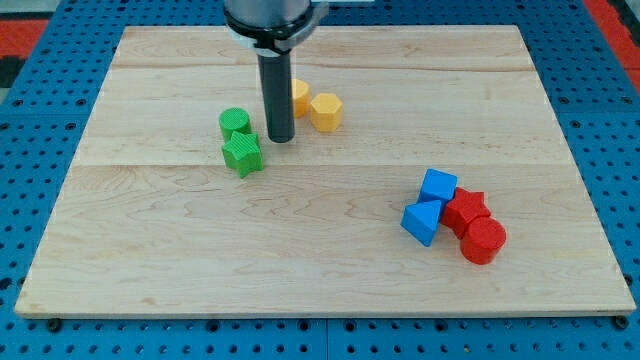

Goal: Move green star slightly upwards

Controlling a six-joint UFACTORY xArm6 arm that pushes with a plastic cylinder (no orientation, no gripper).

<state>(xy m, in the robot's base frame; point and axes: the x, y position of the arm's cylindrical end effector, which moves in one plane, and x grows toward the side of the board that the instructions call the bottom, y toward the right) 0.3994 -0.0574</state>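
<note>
My tip [280, 138] at upper centre-left; plain rod, no jaws, holding nothing.
Green star [242, 155] lies just lower-left of tip, touching green cylinder [235, 123] above; tip stands beside, not below, so repositioning appears necessary.

Yellow block [299, 96] half hidden (behind rod [277, 95]).

This looks like a robotics lab bench. A pale wooden board [330, 270] lies on a blue perforated base [40, 90] whose regular grid of holes shows at every edge of the frame. A red patch [25, 25] fills the upper right corner. Small coloured test blocks lie scattered on the board, and a dark rod hangs down from the frame's top.
</note>
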